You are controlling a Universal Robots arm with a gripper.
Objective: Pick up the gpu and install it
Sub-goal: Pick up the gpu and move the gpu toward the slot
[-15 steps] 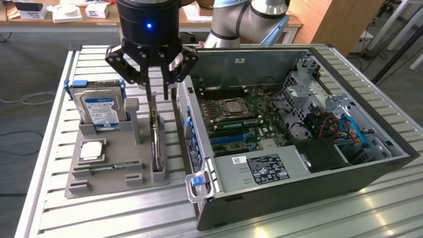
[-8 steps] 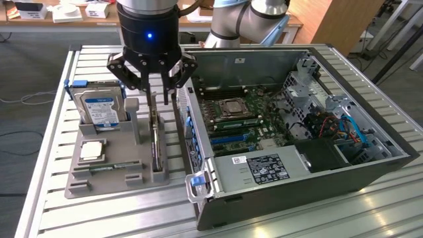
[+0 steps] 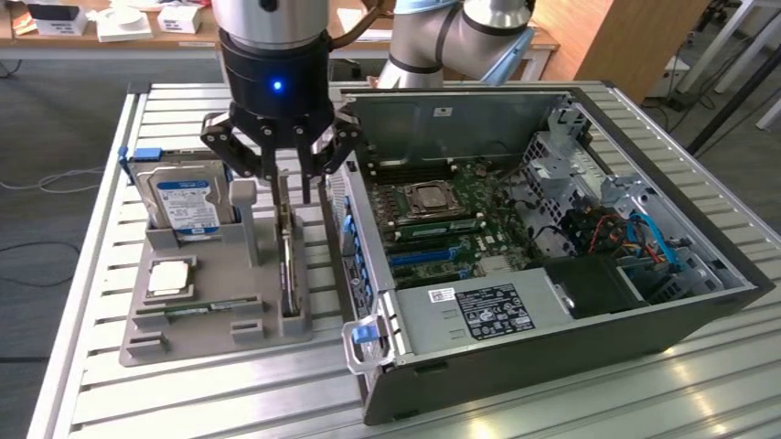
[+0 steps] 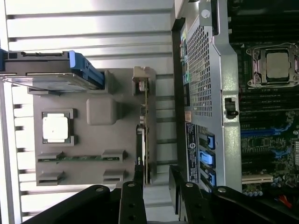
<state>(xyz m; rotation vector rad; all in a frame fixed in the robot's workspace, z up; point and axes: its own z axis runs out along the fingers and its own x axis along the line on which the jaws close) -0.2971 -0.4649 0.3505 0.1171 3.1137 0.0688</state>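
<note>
The gpu (image 3: 289, 265) is seen standing on edge in its slot of the grey holder tray (image 3: 183, 338) on the desk (image 3: 183, 402), just beside the open computer case (image 3: 550, 347), so it is not lifted and not installed. The gripper (image 3: 291, 183) is placed right over its top edge, with the fingers (image 4: 175, 182) spread apart either side and nothing grasped. Both pick and install are judged not yet done.

You see the gpu (image 3: 291, 265) (image 4: 146, 140), a thin, flat, dark brownish-green circuit card, standing upright on its long edge in a slot of the grey plastic holder tray (image 3: 183, 315) (image 4: 93, 140). It sits along the tray's side nearest the open black computer case (image 3: 550, 357), untilted and fully seated.
</note>
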